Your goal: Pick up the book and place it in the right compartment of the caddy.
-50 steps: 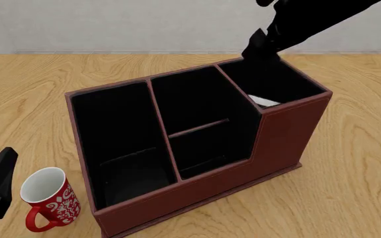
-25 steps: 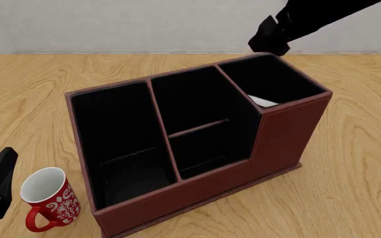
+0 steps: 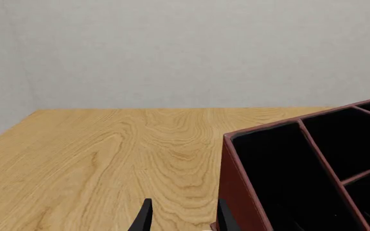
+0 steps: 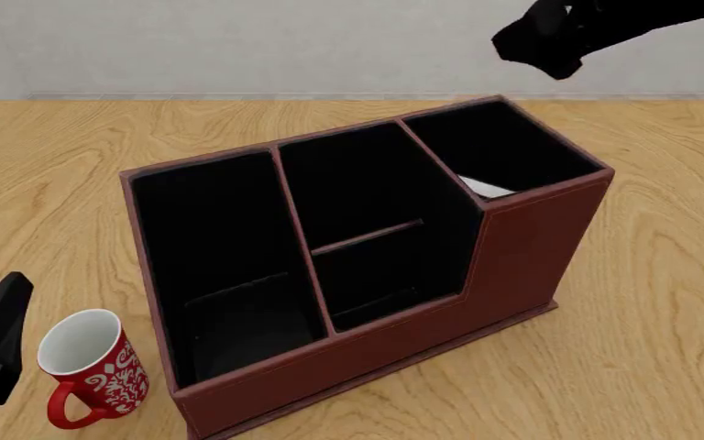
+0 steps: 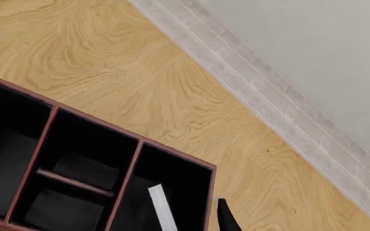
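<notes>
Broadly, the caddy stands on the wooden table; the book sits inside the right compartment, only its white page edge showing; the right gripper hangs above it, holding nothing, spread unclear; the left gripper, fingers parted and empty, sits beside the red mug.

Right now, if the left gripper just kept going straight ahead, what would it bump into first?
Probably nothing soon. The left gripper points across bare table just beside the caddy toward the far wall. It might graze the caddy's side; depth is hard to judge.
</notes>
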{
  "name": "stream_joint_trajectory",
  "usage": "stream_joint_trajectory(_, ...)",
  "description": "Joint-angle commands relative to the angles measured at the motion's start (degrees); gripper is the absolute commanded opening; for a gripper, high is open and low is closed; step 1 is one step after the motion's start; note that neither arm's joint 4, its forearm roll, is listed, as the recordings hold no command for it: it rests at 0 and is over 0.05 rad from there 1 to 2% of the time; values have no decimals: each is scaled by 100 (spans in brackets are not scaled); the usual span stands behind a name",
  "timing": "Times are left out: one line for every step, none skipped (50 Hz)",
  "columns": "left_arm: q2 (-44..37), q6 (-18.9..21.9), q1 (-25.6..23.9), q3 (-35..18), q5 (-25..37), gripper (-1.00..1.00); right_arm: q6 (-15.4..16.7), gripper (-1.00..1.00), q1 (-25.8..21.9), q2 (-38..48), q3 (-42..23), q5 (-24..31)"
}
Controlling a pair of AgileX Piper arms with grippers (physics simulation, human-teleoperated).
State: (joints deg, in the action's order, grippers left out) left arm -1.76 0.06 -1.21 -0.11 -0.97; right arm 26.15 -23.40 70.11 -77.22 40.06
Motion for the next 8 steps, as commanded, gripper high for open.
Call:
stream_joint_trajectory(57,0,2,-5,30,100,-41,100,42,-469,675,-739)
stream_joint_trajectory(60,0,2,-5,34,100,-27,100,67,-500,722,-812)
stream_joint_trajectory(64,0,2,-4,37,100,18,100,124,-547,774,-916)
stream_joint_trajectory(64,0,2,-4,37,100,14,100,151,-610,824,-1019)
stream_joint_trajectory(57,0,2,-3,33,100,-37,100,133,-687,842,-1080)
stream_joint_trajectory(44,0,2,-2,25,100,-89,100,150,-792,871,-1176)
stream_joint_trajectory(31,-1,2,-1,17,100,-88,100,192,-854,921,-1252)
stream_joint_trajectory(31,0,2,-1,16,100,-75,100,232,-931,993,-1352)
